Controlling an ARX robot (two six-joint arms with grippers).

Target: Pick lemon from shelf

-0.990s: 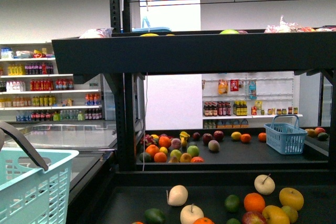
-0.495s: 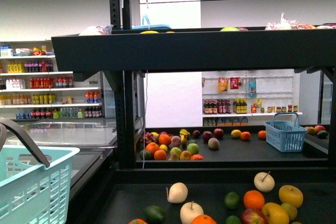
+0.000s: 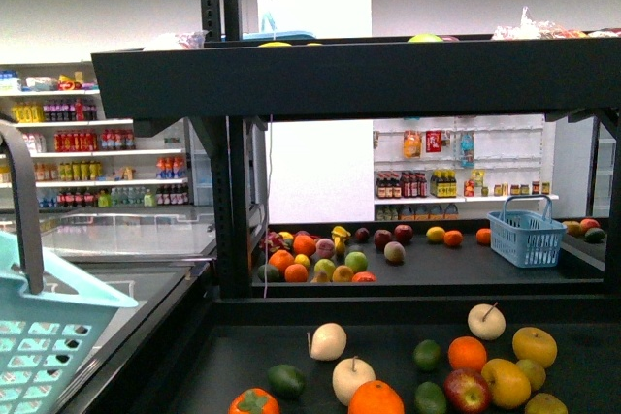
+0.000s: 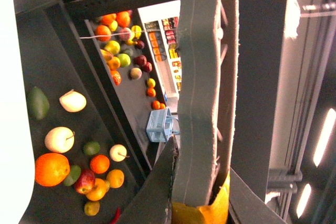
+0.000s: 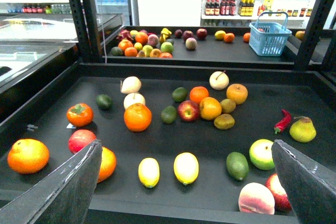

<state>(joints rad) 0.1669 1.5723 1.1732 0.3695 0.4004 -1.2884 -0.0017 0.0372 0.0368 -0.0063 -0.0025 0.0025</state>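
lemon (image 5: 186, 168): lying loose near front lip of lower shelf (image 5: 47, 103) tier | right gripper (image 5: 186, 148): spread wide, empty, aimed at it, prob to straddle it | left gripper (image 4: 218, 103): pinched nearly together, contents unclear tbh

- Yellow fruit (image 4: 202, 214) in full view between right fingers.
- Basket (image 3: 39, 336) cut off at left.
- Top-tier goods (image 3: 427, 38) hidden behind shelf (image 3: 340, 79) lip.

Bright, even overhead store light; lamps (image 4: 321, 142) flare white in the left wrist view. Fruit (image 5: 137, 117) throw short, faint shadows on the dark tabletop (image 5: 47, 108). The shelf (image 3: 349, 79) has a silhouetted top tier; the near basket (image 3: 44, 336) is soft and blurred
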